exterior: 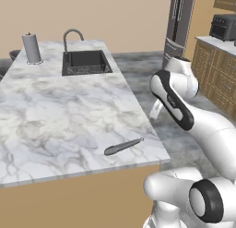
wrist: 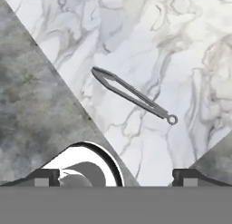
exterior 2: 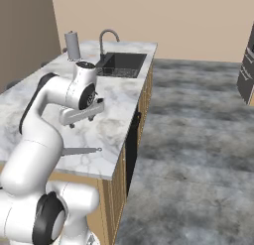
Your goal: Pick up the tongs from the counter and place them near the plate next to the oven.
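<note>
The dark grey tongs [exterior: 123,146] lie flat on the white marble counter [exterior: 55,111], close to its near right corner. In the right base view the tongs [exterior 2: 79,151] rest just inside the counter's [exterior 2: 116,102] front edge. My gripper [exterior 2: 82,121] hovers above that corner, pointing down, apart from the tongs. In the hand view the tongs [wrist: 131,95] lie diagonally on the marble [wrist: 181,46], thick end upper left, ringed tip lower right. My gripper [wrist: 115,177] is open, its fingertips [wrist: 45,177] far apart with nothing between them. The plate is out of view.
A dark sink [exterior: 85,62] with a curved faucet [exterior: 71,38] sits at the counter's far end, a paper towel roll [exterior: 31,48] to its left. Grey floor [exterior 2: 198,140] lies right of the counter. A small dark toaster oven [exterior: 224,26] stands on wooden cabinets at far right.
</note>
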{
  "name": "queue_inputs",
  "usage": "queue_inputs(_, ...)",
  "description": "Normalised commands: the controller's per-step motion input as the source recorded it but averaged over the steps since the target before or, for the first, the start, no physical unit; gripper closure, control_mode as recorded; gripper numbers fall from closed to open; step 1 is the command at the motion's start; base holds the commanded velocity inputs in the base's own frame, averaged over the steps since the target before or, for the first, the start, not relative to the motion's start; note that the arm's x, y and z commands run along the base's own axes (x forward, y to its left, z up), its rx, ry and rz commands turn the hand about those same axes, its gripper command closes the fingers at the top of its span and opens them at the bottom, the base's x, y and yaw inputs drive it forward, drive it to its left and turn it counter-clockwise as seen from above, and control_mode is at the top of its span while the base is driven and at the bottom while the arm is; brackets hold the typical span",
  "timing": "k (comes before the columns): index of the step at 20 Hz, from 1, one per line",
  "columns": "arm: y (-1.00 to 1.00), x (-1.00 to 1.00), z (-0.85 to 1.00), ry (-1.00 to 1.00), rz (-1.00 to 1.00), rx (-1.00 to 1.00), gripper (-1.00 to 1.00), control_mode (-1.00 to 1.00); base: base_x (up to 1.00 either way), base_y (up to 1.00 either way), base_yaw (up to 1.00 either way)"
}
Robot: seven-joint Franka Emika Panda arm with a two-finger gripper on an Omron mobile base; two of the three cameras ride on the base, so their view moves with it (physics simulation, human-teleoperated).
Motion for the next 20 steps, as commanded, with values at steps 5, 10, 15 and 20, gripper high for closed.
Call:
queue_inputs(5, 0.28, 0.00, -0.47, -0.07, 0.40, -0.17, -1.00, -1.00, 0.00, 0.00, 0.00)
queue_inputs(10, 0.30, 0.00, -0.45, -0.23, 0.20, -0.15, -1.00, -1.00, 0.00, 0.00, 0.00)
queue_inputs(15, 0.28, 0.00, -0.40, -0.22, 0.10, -0.07, -1.00, -1.00, 0.00, 0.00, 0.00)
queue_inputs(20, 0.16, 0.16, -0.43, -0.05, 0.08, -0.03, -1.00, -1.00, 0.00, 0.00, 0.00)
